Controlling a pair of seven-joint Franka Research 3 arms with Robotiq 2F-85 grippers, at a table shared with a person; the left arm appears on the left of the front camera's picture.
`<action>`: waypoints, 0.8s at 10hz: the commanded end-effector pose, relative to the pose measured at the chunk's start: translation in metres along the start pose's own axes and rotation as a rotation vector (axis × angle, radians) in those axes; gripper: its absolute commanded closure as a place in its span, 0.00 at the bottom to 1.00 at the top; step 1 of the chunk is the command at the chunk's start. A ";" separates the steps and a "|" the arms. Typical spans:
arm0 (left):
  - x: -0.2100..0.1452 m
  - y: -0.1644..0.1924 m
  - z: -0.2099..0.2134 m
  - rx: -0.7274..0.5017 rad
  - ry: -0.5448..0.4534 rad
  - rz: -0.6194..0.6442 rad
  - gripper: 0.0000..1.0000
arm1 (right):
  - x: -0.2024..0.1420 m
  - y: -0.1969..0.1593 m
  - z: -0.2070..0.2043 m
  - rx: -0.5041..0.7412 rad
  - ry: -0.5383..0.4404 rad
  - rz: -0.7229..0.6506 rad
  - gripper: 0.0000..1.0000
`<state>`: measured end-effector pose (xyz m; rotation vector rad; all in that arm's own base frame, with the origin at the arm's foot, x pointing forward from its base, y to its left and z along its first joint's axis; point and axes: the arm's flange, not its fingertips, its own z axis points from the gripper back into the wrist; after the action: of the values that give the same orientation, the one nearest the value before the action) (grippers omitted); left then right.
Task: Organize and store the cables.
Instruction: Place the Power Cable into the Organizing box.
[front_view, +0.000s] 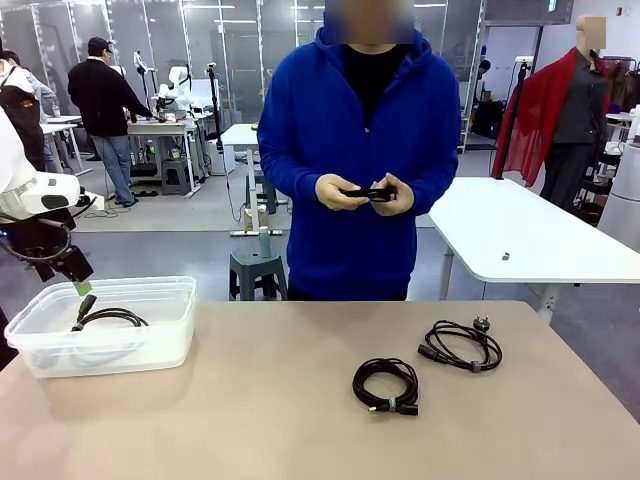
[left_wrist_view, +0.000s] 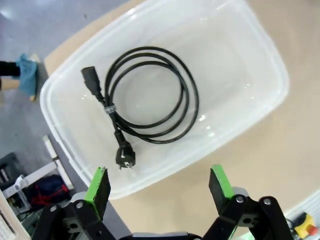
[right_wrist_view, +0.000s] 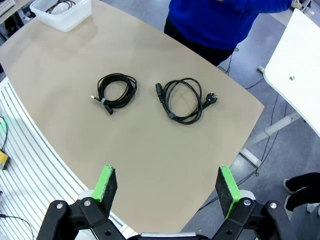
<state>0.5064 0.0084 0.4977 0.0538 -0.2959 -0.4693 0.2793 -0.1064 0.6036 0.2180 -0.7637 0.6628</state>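
since one coiled cable (left_wrist_view: 108, 108) already lies flat inside the clear bin (front_view: 120, 352) at the left end of the counter (front_view: 250, 430), i'd say this is the gap between one drop-off and the next pick. the left hand (left_wrist_view: 157, 175) hangs just above the bin's near edge with its green pads spread wide and nothing between them. the right hand (right_wrist_view: 166, 173) looks down on the counter from high up, also spread wide and empty. two more cables sit on the bare counter, well apart from the bin: the middle coil (front_view: 404, 406), and the right coil (front_view: 430, 351) just beside it and a bit closer to the person, with a plug poking out. the person's hands (front_view: 335, 192) are pinching a small black thing (front_view: 372, 194) at chest height. it looks like another cord, but it's too small to be sure. next move, my guess, is an arm coming down on one of the counter coils. the right arm looks better placed. it'd want to catch the bundled strands near the tie or plug so the loops don't spring open, then carry the coil across to the bin. surface is a plain tan counter, matte, with a rounded edge. room's an open lab with a grey floor, a white table (front_view: 520, 240) off to the right, a stool (front_view: 258, 270) behind the counter, and another person (front_view: 105, 110) standing far back left.
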 end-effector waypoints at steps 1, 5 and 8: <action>-0.018 -0.016 0.018 -0.006 -0.039 -0.058 0.00 | -0.001 -0.001 0.000 0.001 -0.001 -0.002 0.00; -0.045 -0.054 0.045 -0.063 -0.090 -0.161 0.00 | -0.001 -0.001 0.000 0.001 -0.001 -0.002 0.00; -0.058 -0.078 0.052 -0.071 -0.169 -0.217 0.00 | -0.001 -0.001 0.000 0.001 -0.001 -0.002 0.00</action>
<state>0.4134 -0.0392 0.5289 0.0020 -0.3929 -0.6723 0.2793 -0.1064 0.6036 0.2180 -0.7637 0.6628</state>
